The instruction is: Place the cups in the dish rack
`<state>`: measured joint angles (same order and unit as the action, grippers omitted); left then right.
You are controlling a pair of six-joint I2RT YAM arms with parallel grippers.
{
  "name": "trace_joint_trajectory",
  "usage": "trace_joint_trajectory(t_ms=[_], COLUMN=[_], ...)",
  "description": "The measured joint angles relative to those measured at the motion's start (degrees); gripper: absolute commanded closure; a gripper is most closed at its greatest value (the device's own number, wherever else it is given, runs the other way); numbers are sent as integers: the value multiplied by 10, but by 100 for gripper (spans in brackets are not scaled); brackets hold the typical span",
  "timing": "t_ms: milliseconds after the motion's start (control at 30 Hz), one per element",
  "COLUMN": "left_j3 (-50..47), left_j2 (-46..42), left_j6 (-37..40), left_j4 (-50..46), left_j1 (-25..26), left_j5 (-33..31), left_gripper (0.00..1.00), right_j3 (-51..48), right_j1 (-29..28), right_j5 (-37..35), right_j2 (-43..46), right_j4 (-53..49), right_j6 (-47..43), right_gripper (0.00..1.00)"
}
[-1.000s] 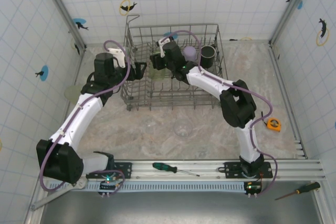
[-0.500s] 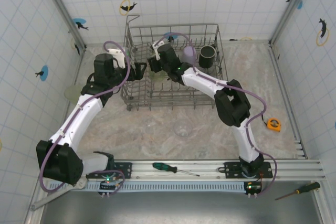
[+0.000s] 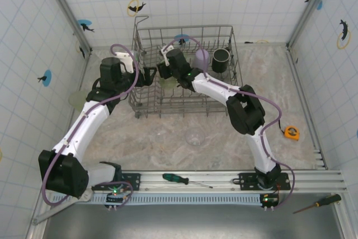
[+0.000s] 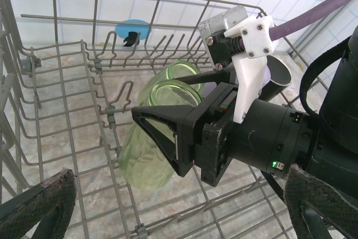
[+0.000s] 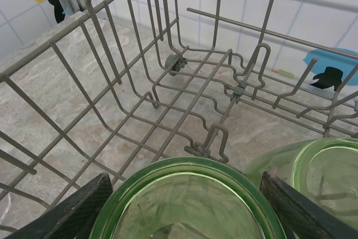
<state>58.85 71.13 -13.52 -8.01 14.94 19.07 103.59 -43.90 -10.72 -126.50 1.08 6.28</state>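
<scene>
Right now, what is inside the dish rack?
The dish rack holds a green cup in the right gripper, a second green cup, a lilac cup and a black mug. The right arm hides some floor.

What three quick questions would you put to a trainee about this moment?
1. True or false: the left gripper is open.
2. What lies between the fingers of the right gripper? A. a green cup B. a spoon C. a red plate
3. Where does the clear cup stand?
Key: 1 true. 2 A. 3 On the table, in front of the dish rack, not yet loaded.
</scene>
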Motion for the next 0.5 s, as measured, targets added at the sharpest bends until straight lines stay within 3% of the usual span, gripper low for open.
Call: trace_joint_trajectory(t_ms=[133, 500], left_j3=[-1, -3], left_j2=[0, 0], left_j6=[0, 0], left_j4=[1, 9], left_j1=[0, 0], left_j5=[0, 7], left_gripper=[3, 3], right_j3=[0, 0], right_j1=[0, 0], right_j5=[1, 2], right_j2=[0, 1], right_j4=[-5, -11], right_j6=[12, 38], right_gripper=[15, 2])
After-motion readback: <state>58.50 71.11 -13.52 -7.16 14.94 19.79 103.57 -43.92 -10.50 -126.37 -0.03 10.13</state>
